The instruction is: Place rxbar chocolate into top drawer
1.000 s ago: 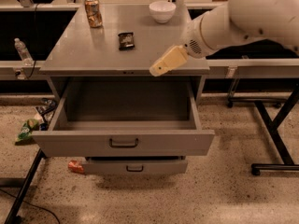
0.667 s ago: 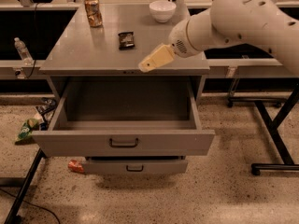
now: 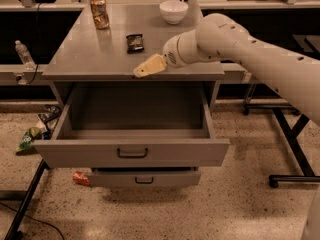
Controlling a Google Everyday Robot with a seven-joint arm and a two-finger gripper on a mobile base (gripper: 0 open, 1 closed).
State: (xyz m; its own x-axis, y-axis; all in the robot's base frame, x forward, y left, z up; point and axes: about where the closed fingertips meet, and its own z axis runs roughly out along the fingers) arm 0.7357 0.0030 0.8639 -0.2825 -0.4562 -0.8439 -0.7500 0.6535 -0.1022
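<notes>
The rxbar chocolate (image 3: 134,42) lies flat on the grey tabletop (image 3: 85,54), a dark wrapper near the middle. The top drawer (image 3: 132,151) is pulled wide open below the table's front edge and nothing shows inside it. My gripper (image 3: 141,72) reaches in from the right on a thick white arm and hovers over the front edge of the tabletop, a short way in front of and to the right of the bar, not touching it.
An orange-gold can (image 3: 99,12) stands at the back left of the tabletop and a white bowl (image 3: 173,11) at the back right. The lower drawer (image 3: 144,177) is slightly open. A water bottle (image 3: 23,55) and litter (image 3: 29,138) lie to the left; a stand's black legs (image 3: 295,154) are at right.
My gripper and arm have moved left along the table's front edge, closer to the rxbar chocolate. The bar, can, bowl and drawers have not moved.
</notes>
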